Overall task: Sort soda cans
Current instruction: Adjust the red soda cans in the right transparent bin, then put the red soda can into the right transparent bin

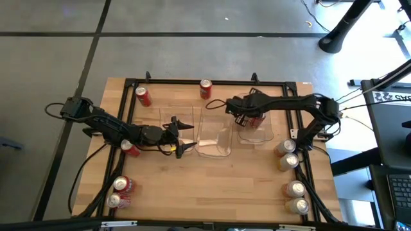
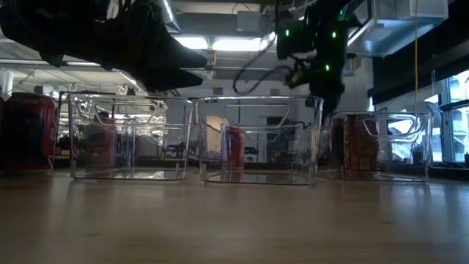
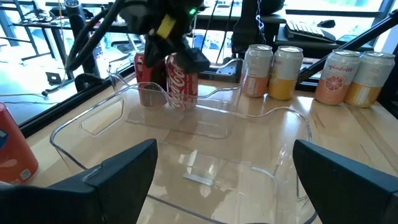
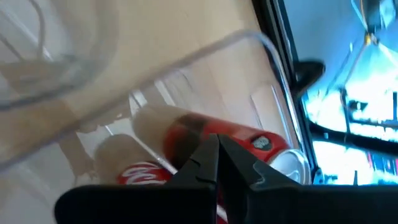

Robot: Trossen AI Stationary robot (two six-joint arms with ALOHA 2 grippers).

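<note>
Right claw (image 1: 241, 120) hovering over the right bin (image 1: 268, 135), clenched and empty.
It is risking toppling the red cans (image 1: 256, 120); left claw (image 1: 185, 136) is waiting released.

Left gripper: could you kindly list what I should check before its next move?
1. Left gripper open: ok.
2. Nothing held between its fingers: ok.
3. Middle bin ahead of it empty: ok.
4. Right gripper apart from it, over the right bin: ok.
5. Red can beside the left arm free to grasp: cannot tell, since the arm partly covers it.
</note>
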